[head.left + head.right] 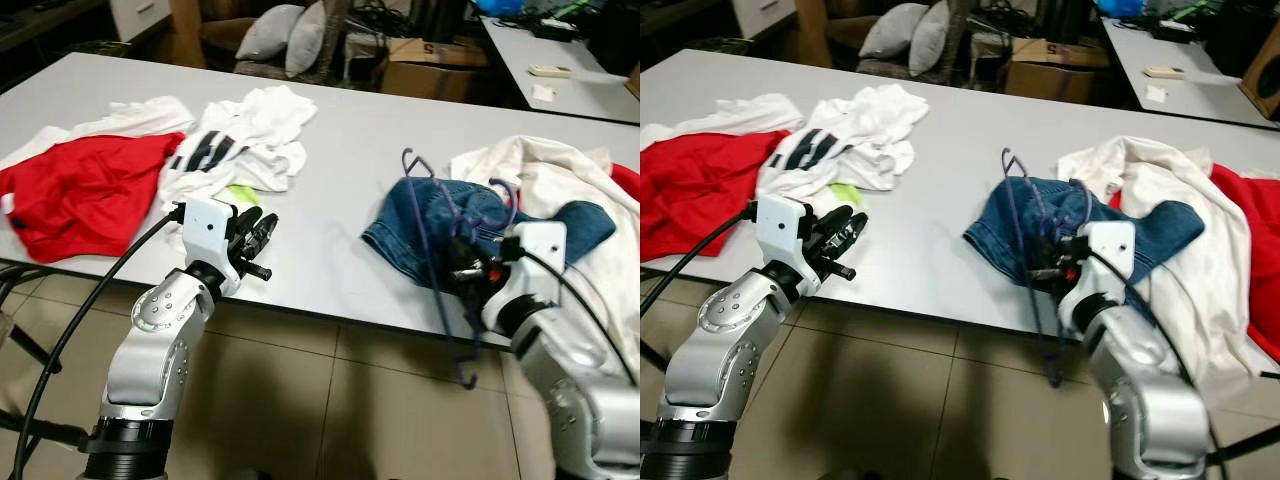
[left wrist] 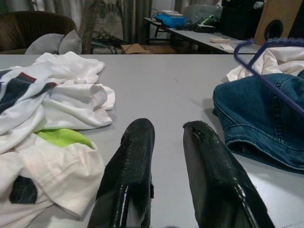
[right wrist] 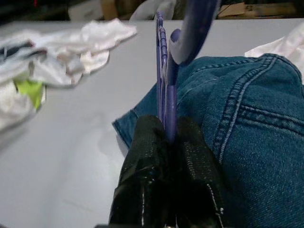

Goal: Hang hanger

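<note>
The right gripper (image 3: 167, 137) has its fingers clamped on the purple hanger (image 1: 425, 225) over the jeans (image 1: 440, 215) at the surface's edge — light, stiff, thin plastic, likely slippery; left gripper (image 2: 168, 142) fingers apart, idle.

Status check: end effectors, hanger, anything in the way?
Right end effector shut on purple hanger. Left end effector open, holding nothing. Hanger over denim garment at table edge.
</note>
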Tool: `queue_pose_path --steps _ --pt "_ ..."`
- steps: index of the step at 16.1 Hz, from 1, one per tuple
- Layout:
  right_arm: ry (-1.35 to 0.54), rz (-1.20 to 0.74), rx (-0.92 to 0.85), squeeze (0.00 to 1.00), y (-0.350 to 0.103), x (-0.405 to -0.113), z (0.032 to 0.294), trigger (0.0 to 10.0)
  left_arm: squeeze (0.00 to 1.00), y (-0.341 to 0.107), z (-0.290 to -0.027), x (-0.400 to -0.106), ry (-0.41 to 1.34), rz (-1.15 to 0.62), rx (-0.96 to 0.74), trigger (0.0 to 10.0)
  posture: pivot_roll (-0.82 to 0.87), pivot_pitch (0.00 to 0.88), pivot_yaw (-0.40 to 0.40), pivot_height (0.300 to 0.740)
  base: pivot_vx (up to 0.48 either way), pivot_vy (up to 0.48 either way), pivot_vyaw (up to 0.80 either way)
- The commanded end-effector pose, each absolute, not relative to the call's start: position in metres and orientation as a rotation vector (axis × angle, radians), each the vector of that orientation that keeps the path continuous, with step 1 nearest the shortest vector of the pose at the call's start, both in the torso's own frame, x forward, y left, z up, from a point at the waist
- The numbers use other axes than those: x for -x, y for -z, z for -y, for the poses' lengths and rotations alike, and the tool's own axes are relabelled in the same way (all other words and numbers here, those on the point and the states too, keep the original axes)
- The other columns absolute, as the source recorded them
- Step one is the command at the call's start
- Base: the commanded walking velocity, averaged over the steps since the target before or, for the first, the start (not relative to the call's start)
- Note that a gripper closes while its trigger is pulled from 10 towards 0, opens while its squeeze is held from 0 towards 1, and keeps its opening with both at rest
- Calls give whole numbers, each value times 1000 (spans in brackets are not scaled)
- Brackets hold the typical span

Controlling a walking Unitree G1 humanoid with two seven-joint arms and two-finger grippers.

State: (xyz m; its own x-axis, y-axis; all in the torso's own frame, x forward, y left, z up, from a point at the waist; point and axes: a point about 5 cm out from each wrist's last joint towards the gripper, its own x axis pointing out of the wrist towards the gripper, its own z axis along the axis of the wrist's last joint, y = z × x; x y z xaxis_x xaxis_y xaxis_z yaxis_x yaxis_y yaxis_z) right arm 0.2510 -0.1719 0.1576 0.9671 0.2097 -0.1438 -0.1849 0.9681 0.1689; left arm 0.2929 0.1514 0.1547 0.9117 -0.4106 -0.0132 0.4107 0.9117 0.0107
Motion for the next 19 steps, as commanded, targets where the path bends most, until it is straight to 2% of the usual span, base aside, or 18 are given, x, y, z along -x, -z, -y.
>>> queue_pose_path --steps 1,5,6,9,10,12,16,19 --pt "-198 -107 -173 0 -164 -252 171 10000 0 -157 -154 -293 400 -1 -9 10000 -38 0 -21 740 0 334 0" --pt "-157 -113 -282 0 -162 -255 168 10000 0 -159 -147 -295 440 6 -39 10000 -27 0 -11 740 0 388 0" --pt "-127 -130 -164 0 -160 -256 172 10000 0 -157 -149 -295 429 -10 -46 10000 -29 0 -6 740 0 368 0" --pt "-175 -88 -197 0 -164 -255 168 10000 0 -156 -149 -297 434 -13 -52 10000 -37 0 8 740 0 361 0" --pt "-128 -30 -314 0 -169 -251 173 10000 0 -156 -148 -297 442 -16 -52 10000 -47 0 19 740 0 368 0" --pt "-162 -18 -356 0 -172 -248 170 10000 0 -156 -147 -297 449 -21 -50 10000 -60 0 31 740 0 366 0" --pt "-185 -57 -190 0 -168 -249 166 10000 0 -156 -153 -300 425 -17 -48 10000 -60 0 15 740 0 381 0" --pt "-202 -82 -162 0 -167 -254 164 10000 0 -155 -151 -300 413 -9 -41 10000 -45 0 -20 740 0 385 0"
